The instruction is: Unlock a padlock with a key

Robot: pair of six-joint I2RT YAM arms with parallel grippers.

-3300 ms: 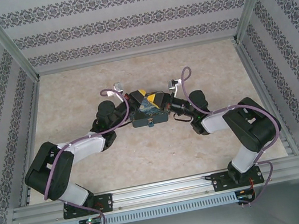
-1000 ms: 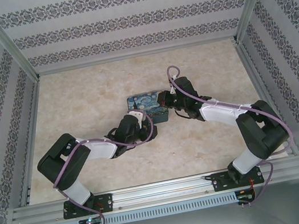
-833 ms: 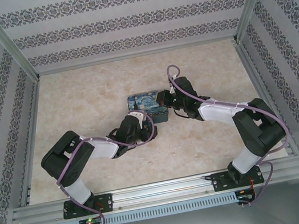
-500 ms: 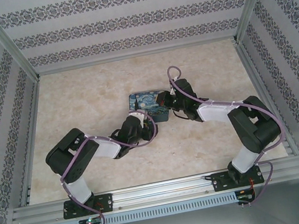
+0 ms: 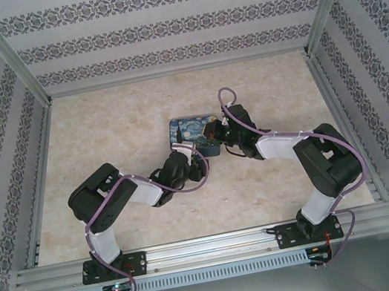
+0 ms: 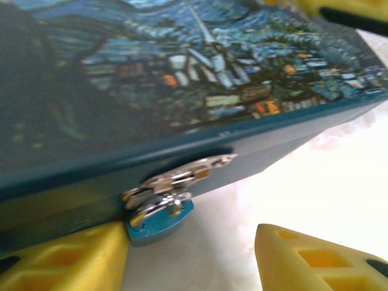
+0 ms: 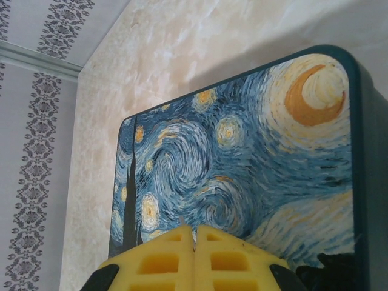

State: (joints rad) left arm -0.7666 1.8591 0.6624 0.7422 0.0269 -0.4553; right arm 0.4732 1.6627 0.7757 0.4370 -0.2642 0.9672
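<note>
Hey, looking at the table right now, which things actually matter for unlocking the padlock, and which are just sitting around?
For the job:
- small blue padlock with silvery shackle
- painted Starry Night tin it hangs from
- left gripper, open around the padlock
- right gripper, shut, at the tin's lid

Just there:
- marbled beige tabletop
- patterned walls

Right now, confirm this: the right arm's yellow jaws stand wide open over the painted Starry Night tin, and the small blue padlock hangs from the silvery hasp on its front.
Not quite: the right jaws are shut, not open; the right wrist view shows their yellow fingertips pressed together over the painted Starry Night tin. The small blue padlock does hang from the silvery hasp.
</note>
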